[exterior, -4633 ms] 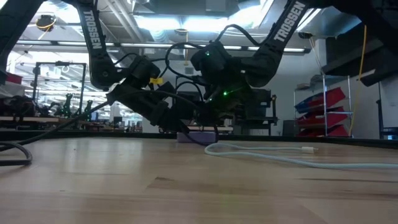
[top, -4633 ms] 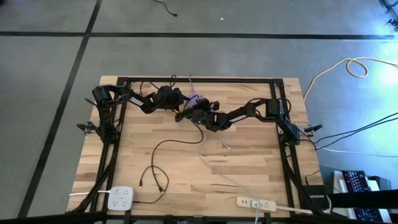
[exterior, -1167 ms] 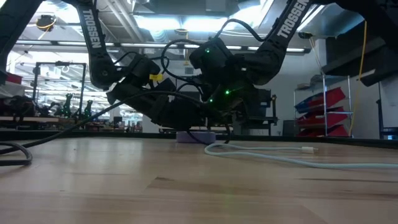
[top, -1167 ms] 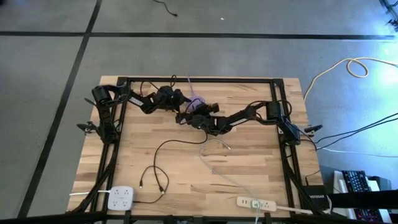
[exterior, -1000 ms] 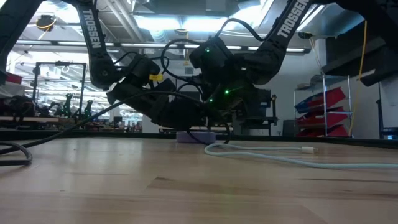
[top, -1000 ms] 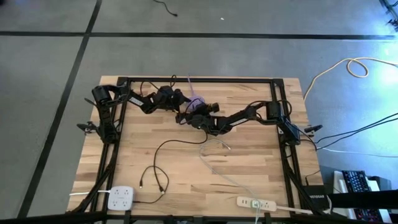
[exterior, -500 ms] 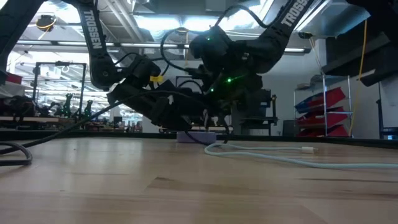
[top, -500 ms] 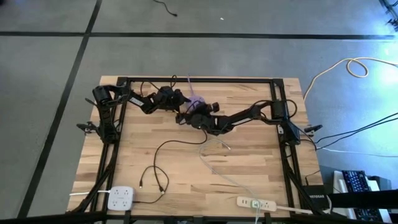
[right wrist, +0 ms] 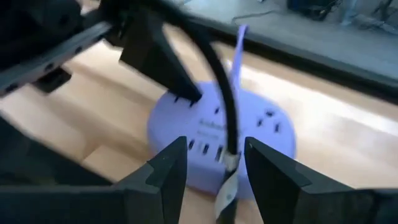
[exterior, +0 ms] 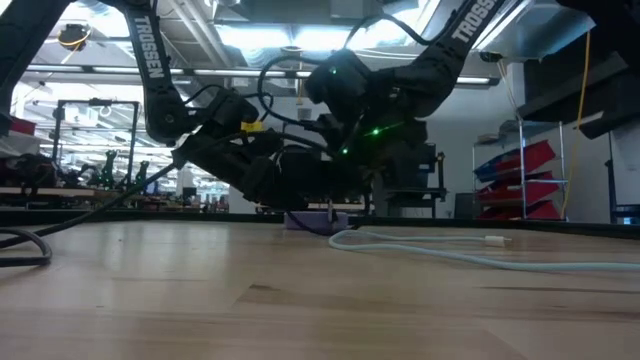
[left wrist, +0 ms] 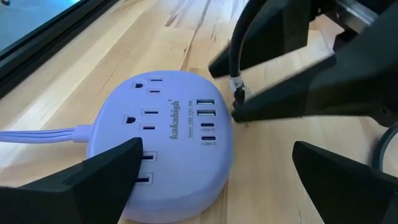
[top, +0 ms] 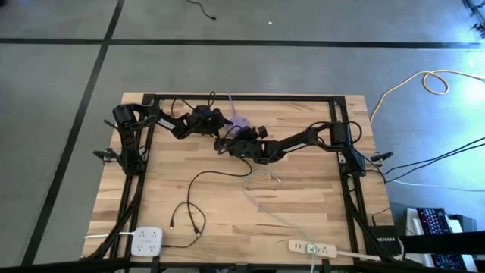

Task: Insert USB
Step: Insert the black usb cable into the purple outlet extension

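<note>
Fingers apart around the black USB cable (right wrist: 219,81), the right end effector (right wrist: 214,169) is just beside the lavender power hub (left wrist: 166,140), upper centre of the bench (top: 303,189); the left end effector (left wrist: 214,174) straddles the hub, spread wide.

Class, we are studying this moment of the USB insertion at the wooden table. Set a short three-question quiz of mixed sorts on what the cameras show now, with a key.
1. True or false: the black USB cable is already plugged into the round lilac power hub.
2. Which tool has its fingers around the cable: A, the right tool, or B, the left tool?
3. Fill in: the left tool's fingers stand ____ on either side of the hub.

Key
1. False. In the left wrist view the plug hangs beside the hub's USB ports, not in one.
2. A.
3. Open.
</note>
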`<action>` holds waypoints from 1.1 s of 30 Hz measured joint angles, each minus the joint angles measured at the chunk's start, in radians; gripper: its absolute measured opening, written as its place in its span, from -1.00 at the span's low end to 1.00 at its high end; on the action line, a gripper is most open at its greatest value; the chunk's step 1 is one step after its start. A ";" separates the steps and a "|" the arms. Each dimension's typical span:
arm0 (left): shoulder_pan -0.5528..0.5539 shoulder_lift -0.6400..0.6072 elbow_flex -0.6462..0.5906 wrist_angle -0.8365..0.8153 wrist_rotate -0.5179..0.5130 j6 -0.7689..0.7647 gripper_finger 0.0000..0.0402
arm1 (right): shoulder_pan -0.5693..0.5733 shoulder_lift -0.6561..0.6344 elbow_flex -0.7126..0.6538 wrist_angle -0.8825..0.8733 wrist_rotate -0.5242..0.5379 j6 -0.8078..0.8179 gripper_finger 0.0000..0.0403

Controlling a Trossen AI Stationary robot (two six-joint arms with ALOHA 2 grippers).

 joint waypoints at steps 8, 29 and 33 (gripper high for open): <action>0.000 0.000 -0.001 0.000 0.002 0.003 0.99 | -0.009 -0.002 0.000 -0.002 -0.115 0.028 -0.31; -0.001 -0.001 -0.001 0.000 0.002 -0.004 0.99 | -0.020 -0.127 -0.002 -0.246 -0.230 0.125 -0.31; -0.002 -0.001 -0.001 0.000 0.002 -0.004 0.99 | -0.020 -0.126 -0.002 -0.245 -0.226 0.112 -0.27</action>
